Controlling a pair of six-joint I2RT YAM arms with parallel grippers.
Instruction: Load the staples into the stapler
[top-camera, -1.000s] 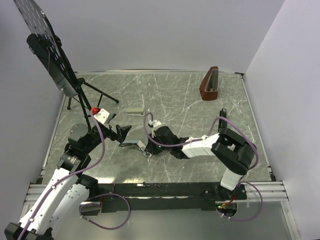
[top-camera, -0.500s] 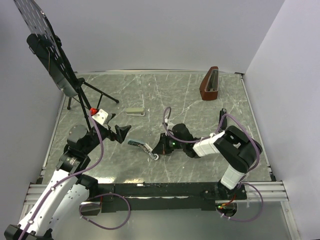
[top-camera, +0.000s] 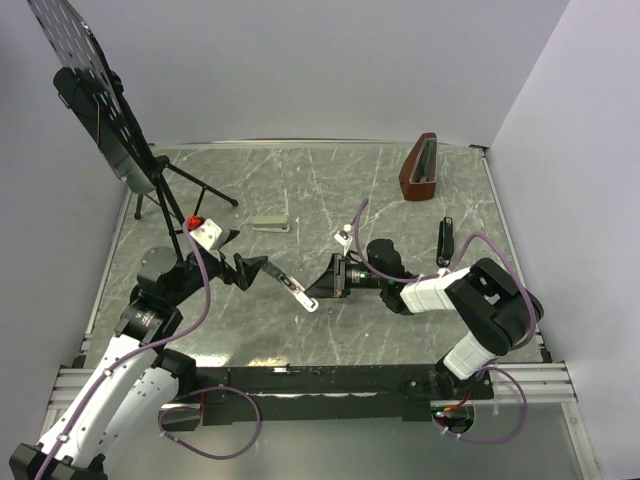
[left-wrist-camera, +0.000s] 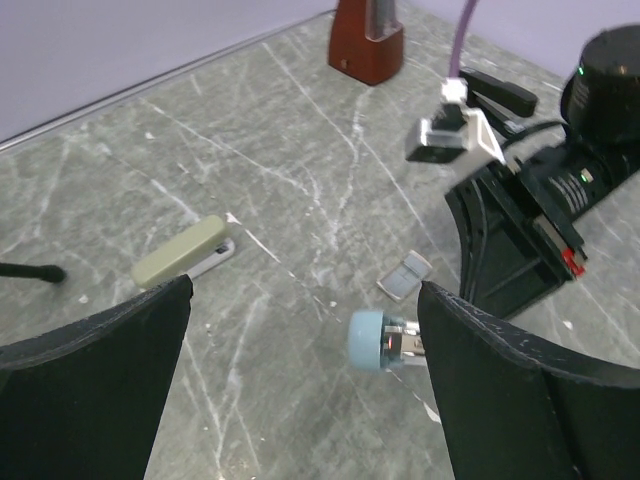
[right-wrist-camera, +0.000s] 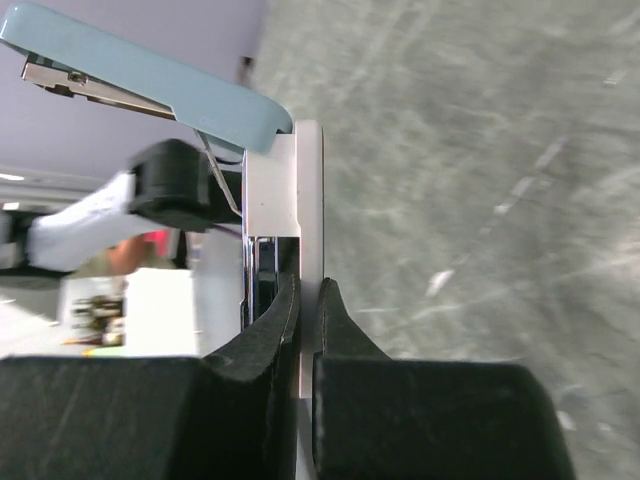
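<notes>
**Top view**
- Stapler (top-camera: 445, 240): black and slim, lying flat on the surface (top-camera: 350, 190) near its right edge. Its long axis runs near-to-far. It sits just beyond the right forearm and well apart from the left arm.
- Right claw (top-camera: 318, 290): at mid-surface, pointing left and away from the stapler. It is pinched tight on a blue stapler (top-camera: 288, 285).
- Blue stapler: long axis runs leftward from the right claw. Its free end is just beside the left claw (top-camera: 250, 269).
- Left claw: spread wide, holding nothing.
- Grey stapler (top-camera: 270, 223): beyond both claws, toward the far edge.
- Staples: not made out.

**Left wrist view**
- Box (left-wrist-camera: 405, 275): small and pale, flat on the surface. It lies ahead of the left claw and slightly right, just beside the right claw's black body.
- Blue stapler: its rounded end faces the camera, low between the spread fingers and close to the right-hand one. Whether they touch cannot be told.
- Stapler: at the far right, behind the right arm.

**Right wrist view**
- Right claw: fingers nipped on the blue stapler's white base.
- Blue stapler: the blue top arm is swung well away from the base.

**Judgement**
- The right arm is nearer the stapler, but its claw is full and faces the other way.
- The free left claw is farther from the box.
</notes>
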